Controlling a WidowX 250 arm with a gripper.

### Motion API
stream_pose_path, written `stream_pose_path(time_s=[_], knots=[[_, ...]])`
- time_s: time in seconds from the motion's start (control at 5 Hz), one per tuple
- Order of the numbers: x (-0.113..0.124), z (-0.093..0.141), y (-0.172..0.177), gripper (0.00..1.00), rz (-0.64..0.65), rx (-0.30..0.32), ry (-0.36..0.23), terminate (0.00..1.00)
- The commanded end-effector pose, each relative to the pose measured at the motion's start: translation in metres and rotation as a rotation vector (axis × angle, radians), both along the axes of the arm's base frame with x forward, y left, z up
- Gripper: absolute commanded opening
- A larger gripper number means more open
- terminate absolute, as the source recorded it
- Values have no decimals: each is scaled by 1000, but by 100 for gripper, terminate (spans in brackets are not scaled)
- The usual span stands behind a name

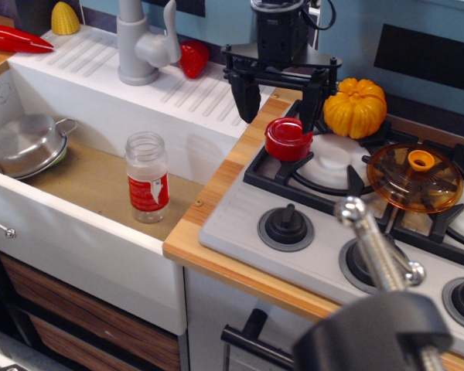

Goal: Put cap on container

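Note:
The red cap (288, 138) lies on the stove's back-left burner grate, slightly tilted. My gripper (278, 108) is open, its two black fingers spread wide on either side just above and behind the cap; the right finger (309, 104) is at the cap's right rim. The clear jar with the red-and-white label (147, 176) stands upright and uncapped in the sink basin, well to the left of the gripper.
A steel pot (27, 144) sits in the sink's left end. A grey faucet (143, 42), a red strawberry toy (193, 58), an orange pumpkin (356, 107) and an orange transparent lid (414, 176) surround the cap. A blurred metal clamp (379, 301) fills the lower right.

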State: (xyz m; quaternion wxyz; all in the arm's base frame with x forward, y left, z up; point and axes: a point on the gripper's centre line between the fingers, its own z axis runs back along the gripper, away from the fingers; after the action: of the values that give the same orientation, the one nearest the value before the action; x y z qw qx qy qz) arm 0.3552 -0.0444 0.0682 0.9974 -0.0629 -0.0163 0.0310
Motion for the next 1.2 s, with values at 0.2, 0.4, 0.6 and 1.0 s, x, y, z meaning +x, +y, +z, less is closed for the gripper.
stream_pose_path(time_s=[0.2,0.4,0.6,1.0], knots=[[20,0,-5,100,-4,24,-53,0],[23,-5,-9,100,3,26,-52,0],[26,-16,-9,100,20,49,-48,0],[16,2,1,0,12,45,-39,0]])
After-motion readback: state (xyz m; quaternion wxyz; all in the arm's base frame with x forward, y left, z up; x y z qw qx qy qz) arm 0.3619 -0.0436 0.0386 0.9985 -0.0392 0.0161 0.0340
